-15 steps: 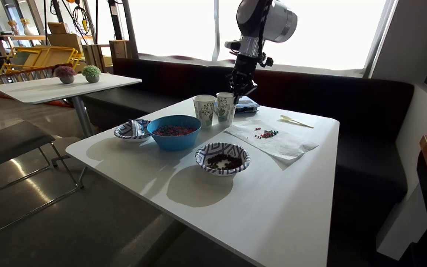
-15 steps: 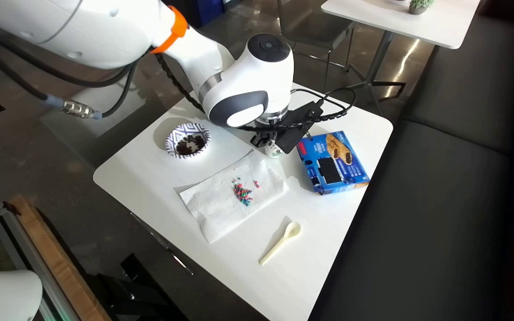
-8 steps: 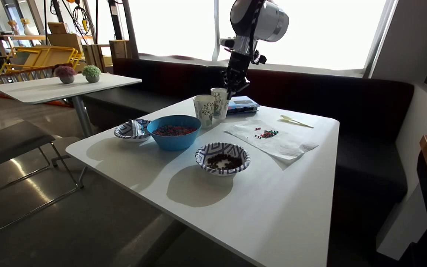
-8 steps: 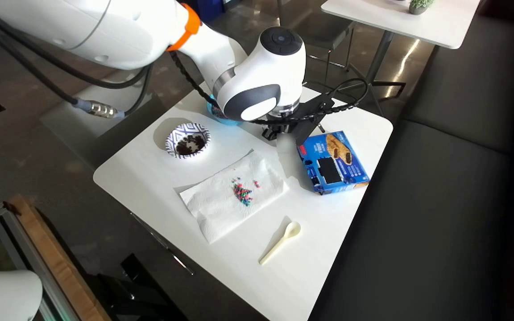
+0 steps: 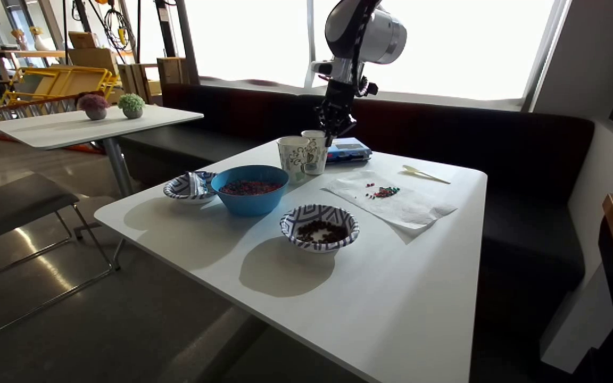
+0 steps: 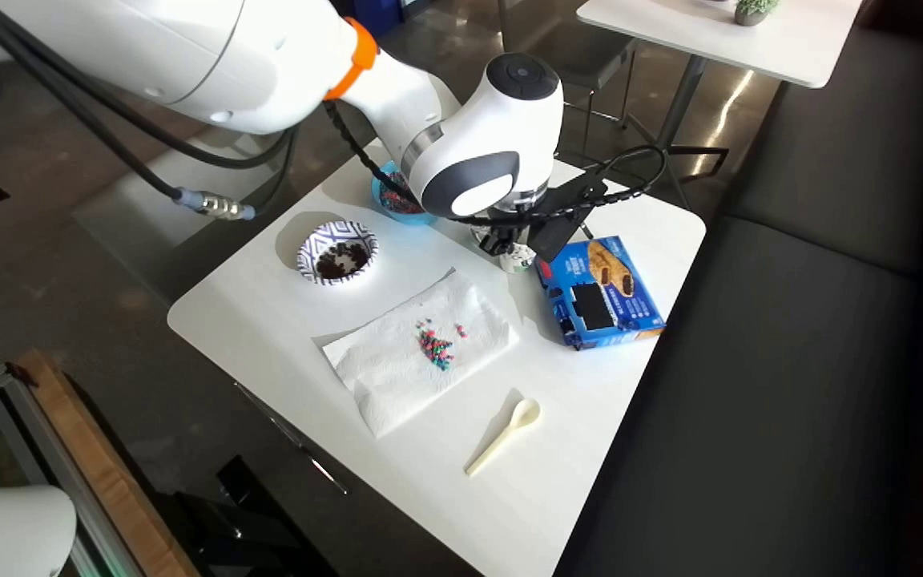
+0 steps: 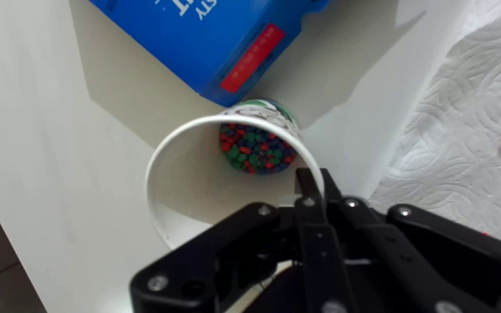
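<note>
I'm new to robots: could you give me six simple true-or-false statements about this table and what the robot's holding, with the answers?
1. The gripper pinches the wall of a paper cup. True.
2. That paper cup is empty. False: small red, green and blue pieces lie inside it.
3. A blue box lies on the table. True.
4. The spoon lies on the paper towel. False: the spoon lies on the table, apart from the paper towel.
5. A second paper cup stands near the pinched one. True.
6. The dark pieces sit in the blue bowl. False: the dark pieces sit in a patterned bowl.
</note>
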### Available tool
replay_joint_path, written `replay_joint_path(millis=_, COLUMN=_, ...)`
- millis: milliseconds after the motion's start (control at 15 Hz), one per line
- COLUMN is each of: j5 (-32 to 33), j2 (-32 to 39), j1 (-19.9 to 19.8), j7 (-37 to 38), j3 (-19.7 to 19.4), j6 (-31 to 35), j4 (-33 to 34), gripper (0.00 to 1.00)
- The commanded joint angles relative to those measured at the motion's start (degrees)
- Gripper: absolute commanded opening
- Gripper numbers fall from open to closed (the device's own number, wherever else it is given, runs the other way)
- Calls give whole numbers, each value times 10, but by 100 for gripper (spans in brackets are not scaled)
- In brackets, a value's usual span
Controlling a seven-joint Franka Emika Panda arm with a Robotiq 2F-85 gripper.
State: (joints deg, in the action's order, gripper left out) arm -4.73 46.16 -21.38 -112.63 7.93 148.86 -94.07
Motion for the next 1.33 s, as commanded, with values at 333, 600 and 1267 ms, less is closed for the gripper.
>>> replay_joint_path(millis=333, j5=6, j2=-35, j1=35, j7=47, j3=-23, j6=-39, j4=-27, gripper=67)
replay_joint_path(millis=600, j5=15, j2=-77, j1=55, j7=93, j3=-38, j6=22, j4=-78, gripper=96)
replay_joint_path(millis=1267, j5=68, j2=-213, j1=94, j7=297, j3=-78, j6=96, j4=-362, gripper=100)
